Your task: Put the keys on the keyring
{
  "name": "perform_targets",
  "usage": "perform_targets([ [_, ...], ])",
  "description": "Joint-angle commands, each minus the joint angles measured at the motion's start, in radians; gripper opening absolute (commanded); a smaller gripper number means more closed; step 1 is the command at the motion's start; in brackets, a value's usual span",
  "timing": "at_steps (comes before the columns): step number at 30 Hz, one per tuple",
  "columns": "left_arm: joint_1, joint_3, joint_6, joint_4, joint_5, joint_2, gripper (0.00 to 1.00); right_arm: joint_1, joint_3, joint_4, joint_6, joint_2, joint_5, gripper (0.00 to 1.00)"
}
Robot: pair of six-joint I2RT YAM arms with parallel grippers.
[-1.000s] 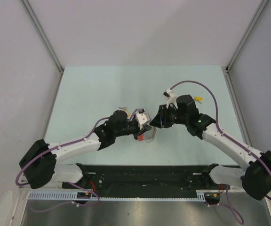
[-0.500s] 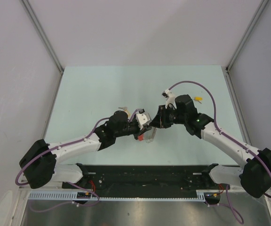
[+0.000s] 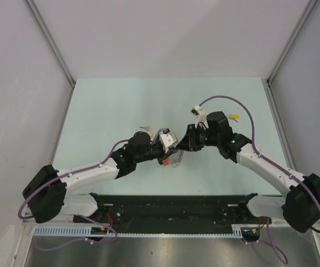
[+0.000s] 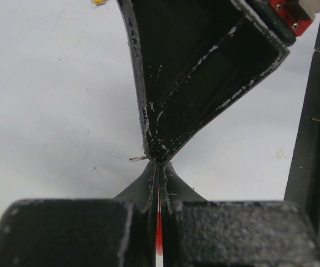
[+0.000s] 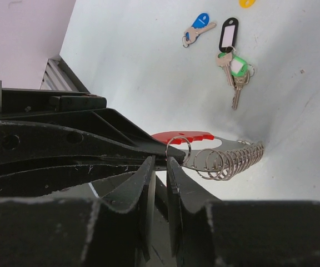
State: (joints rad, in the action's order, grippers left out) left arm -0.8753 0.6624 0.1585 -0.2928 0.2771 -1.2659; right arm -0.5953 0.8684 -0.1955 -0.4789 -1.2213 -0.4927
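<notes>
The keyring (image 5: 185, 136) has a red arc and a row of silver rings (image 5: 229, 161) on a grey plate. It hangs above the table between both grippers, also in the top view (image 3: 174, 161). My left gripper (image 4: 159, 167) is shut on its red arc, a red sliver (image 4: 159, 228) between the fingers. My right gripper (image 5: 160, 162) meets it tip to tip, jaws nearly closed round one small ring (image 5: 178, 149). Blue (image 5: 199, 26), black-tagged (image 5: 228, 33), green (image 5: 236, 67) and yellow (image 3: 235, 117) keys lie on the table. A beige key (image 3: 144, 128) lies behind the left arm.
The pale green table (image 3: 110, 105) is walled at the left, right and back. A black rail (image 3: 171, 203) runs along the near edge between the arm bases. The right arm's purple cable (image 3: 226, 100) loops above its wrist.
The right gripper has edged slightly left toward the left gripper. The left arm and the keyring have barely moved.
</notes>
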Motion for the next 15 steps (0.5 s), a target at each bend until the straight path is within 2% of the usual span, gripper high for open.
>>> perform_targets([
  [1,-0.008,-0.006,-0.011,-0.094,-0.026,0.042,0.0,0.008,0.017,0.047,-0.023,-0.001,-0.038,0.18],
  [15,-0.007,-0.03,-0.014,-0.114,0.002,0.062,0.0,0.011,-0.002,0.09,-0.007,0.009,-0.009,0.18],
])
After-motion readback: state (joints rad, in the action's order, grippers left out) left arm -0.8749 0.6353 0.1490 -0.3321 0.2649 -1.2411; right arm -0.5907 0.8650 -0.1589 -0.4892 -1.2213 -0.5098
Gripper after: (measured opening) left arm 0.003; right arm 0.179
